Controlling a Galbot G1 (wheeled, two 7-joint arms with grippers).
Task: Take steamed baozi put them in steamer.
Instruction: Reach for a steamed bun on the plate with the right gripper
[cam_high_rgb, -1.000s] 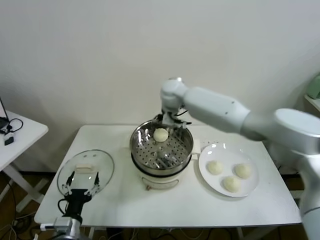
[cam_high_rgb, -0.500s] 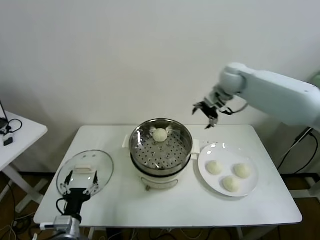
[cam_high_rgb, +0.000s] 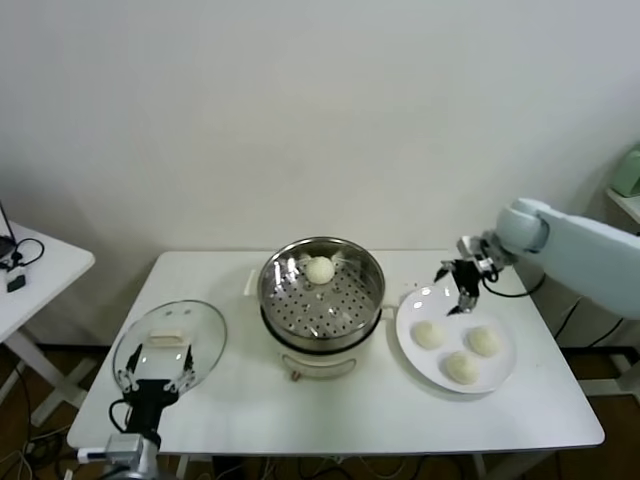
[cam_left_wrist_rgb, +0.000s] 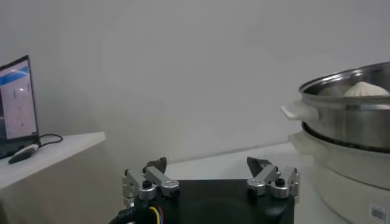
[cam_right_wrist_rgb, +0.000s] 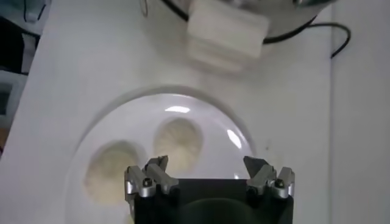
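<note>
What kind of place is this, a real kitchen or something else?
Probably a lab or test room, not a kitchen: a steamer and a plate stand on a plain white folding table against a bare wall, with a laptop on a side desk.

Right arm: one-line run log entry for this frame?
right gripper: open, empty, above plate | steamer: one baozi | plate: three | left gripper: open, idle
</note>
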